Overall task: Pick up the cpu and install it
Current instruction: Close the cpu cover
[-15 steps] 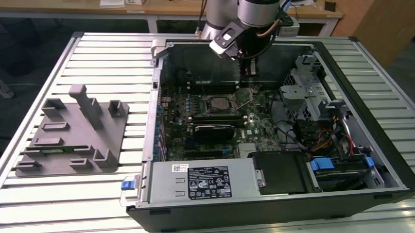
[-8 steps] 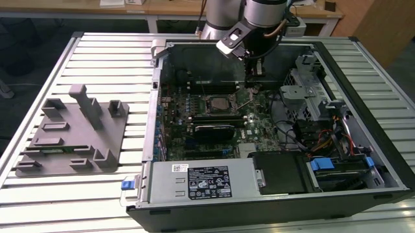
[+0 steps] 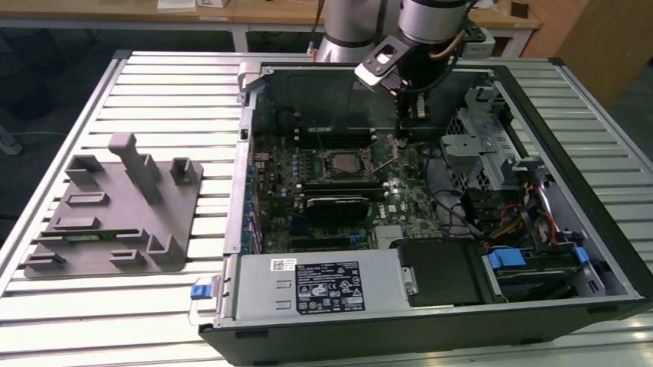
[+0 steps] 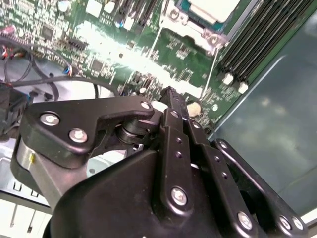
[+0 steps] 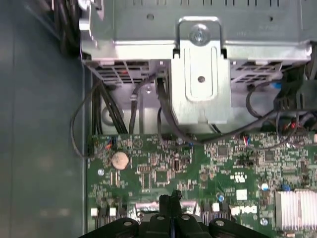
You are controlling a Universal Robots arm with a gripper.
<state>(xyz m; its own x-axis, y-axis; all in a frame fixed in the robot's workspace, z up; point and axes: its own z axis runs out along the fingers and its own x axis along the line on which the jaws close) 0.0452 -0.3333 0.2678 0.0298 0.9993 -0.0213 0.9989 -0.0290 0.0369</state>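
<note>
- The claw (image 3: 403,138) is reaching down into the open computer case (image 3: 612,229), which is lying on the slatted table (image 3: 153,84).
- In both wrist views its black fingers are pressing together into one narrow tip (image 4: 171,94) (image 5: 173,198), which is hovering just over the green motherboard (image 5: 158,173).
- The cpu (image 4: 213,6) is sitting inside the silver-framed socket (image 3: 342,162), with its pale top glaring in the second wrist view and partly cut off by the picture's edge. It is lying near the claw tip but apart from it.
- A thin metal lever (image 3: 386,158) is slanting up from the socket's side toward the claw; I cannot tell whether the two are touching.
- Dark memory slots (image 4: 252,44) are running beside the socket.
- A round coin cell (image 5: 120,159) is lying on the board, below a metal drive bracket (image 5: 200,74).
- A grey fixture tray (image 3: 112,206) is resting on the table at the exterior view's left, well apart from the case.
</note>
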